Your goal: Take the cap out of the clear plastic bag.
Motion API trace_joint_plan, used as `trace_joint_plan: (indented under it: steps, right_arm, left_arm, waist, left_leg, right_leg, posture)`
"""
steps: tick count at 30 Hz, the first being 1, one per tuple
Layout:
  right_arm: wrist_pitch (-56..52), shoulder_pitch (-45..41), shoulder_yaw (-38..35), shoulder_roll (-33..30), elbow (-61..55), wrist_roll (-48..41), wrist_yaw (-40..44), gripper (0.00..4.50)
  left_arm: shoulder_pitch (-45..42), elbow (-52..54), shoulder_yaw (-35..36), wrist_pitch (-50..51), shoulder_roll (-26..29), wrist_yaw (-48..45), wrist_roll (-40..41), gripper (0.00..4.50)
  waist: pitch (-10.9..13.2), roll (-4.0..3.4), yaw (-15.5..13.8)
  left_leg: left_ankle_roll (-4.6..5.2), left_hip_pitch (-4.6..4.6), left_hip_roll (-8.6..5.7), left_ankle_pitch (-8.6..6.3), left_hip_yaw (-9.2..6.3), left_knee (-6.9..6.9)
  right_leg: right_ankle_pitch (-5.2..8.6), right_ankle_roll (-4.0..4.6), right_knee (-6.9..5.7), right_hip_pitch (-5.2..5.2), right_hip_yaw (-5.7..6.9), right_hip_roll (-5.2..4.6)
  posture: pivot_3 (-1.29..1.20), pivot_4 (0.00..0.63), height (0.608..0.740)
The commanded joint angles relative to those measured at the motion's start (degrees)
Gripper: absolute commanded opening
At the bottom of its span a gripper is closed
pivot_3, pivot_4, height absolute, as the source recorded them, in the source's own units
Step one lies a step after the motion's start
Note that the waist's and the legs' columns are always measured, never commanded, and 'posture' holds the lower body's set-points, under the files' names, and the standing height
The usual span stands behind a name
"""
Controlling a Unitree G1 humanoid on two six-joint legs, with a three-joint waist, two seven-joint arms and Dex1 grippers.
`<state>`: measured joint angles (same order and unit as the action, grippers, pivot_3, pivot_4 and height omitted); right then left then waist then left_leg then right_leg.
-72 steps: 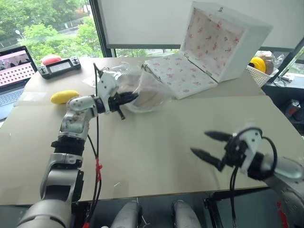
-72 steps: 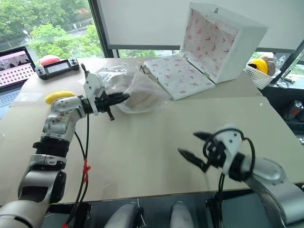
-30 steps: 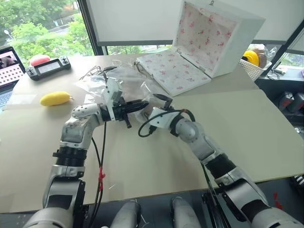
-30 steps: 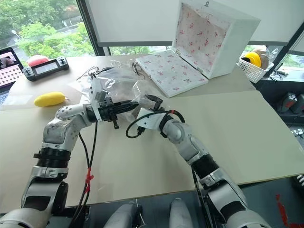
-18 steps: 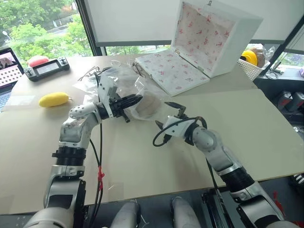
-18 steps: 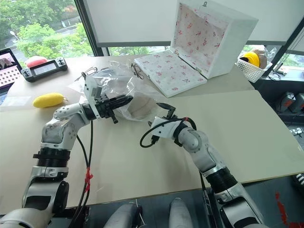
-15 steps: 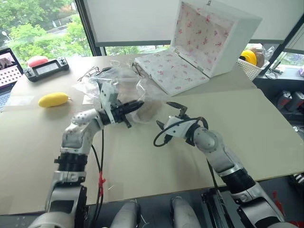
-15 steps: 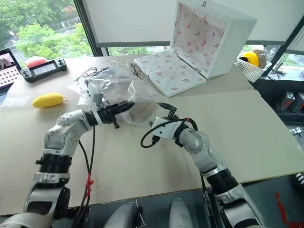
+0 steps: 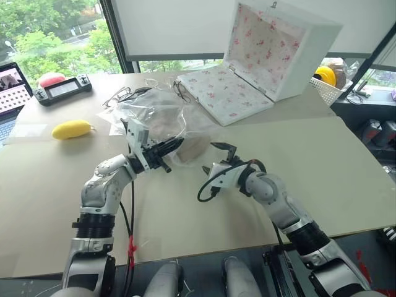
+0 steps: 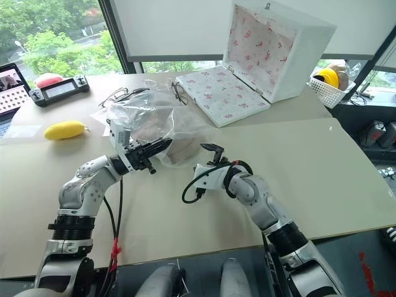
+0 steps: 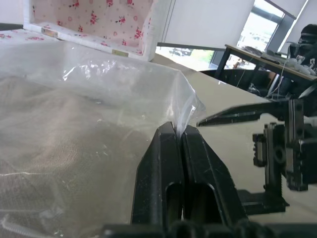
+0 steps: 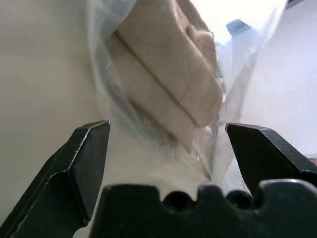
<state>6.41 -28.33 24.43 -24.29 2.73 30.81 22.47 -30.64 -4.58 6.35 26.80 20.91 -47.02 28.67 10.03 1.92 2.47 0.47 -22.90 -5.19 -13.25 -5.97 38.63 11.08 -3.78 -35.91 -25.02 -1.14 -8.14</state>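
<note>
Left eye view: the right gripper (image 9: 215, 158) is just outside the clear plastic bag (image 9: 162, 120) and now sits at the bag's four o'clock, fingers spread wide and empty. The left gripper (image 9: 175, 146) stays pressed together on a fold of the bag's edge. The cap (image 12: 171, 79) lies inside the bag on the table (image 9: 297, 161), its long axis running ten to four o'clock.
</note>
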Motion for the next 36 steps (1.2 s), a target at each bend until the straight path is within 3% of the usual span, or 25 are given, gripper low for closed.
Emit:
trace_joint_plan:
  steps: [1, 7, 19, 36]
  right_arm:
    - [2.4, -2.4, 1.5, 1.7, 1.8, 1.6, -0.8, 4.50]
    - [4.3, -7.3, 1.3, 3.3, 6.2, 2.2, -1.2, 4.50]
    - [7.4, -5.4, -1.5, -7.4, -2.0, -5.2, 13.1, 4.50]
    - [2.7, -9.1, -5.1, -1.1, 4.9, -3.5, 3.7, 4.50]
  left_arm:
    - [-0.8, 2.0, -0.1, -0.4, 0.0, -0.2, 0.9, 0.07]
    - [0.7, 3.5, -1.9, -0.2, -0.1, -0.3, 0.7, 0.07]
    - [0.3, 2.3, -2.6, -0.8, 0.0, -0.1, 0.4, 0.07]
    - [-1.0, 0.9, -3.5, -0.9, 0.4, -0.9, -0.1, 0.07]
  waist:
    - [0.0, 0.00, 0.0]
    - [0.0, 0.00, 0.0]
    - [0.0, 0.00, -0.1]
    - [0.0, 0.00, -0.2]
  left_leg:
    - [0.00, 0.00, 0.00, 0.00, 0.00, 0.00]
    - [-0.01, 0.00, 0.01, 0.01, 0.00, 0.00]
    - [0.01, 0.00, 0.00, -0.01, 0.00, 0.00]
    - [-0.01, 0.00, 0.02, 0.00, 0.04, 0.00]
  right_leg:
    - [0.00, 0.00, 0.00, 0.00, 0.00, 0.00]
    - [-0.01, 0.02, 0.00, 0.00, -0.01, 0.00]
    - [-0.01, 0.01, 0.05, 0.03, 0.01, 0.01]
    - [-0.04, 0.06, 0.07, 0.00, -0.04, 0.07]
  posture:
    - [0.00, 0.150, 0.740]
    - [0.00, 0.150, 0.740]
    - [0.00, 0.150, 0.740]
    - [0.00, 0.150, 0.740]
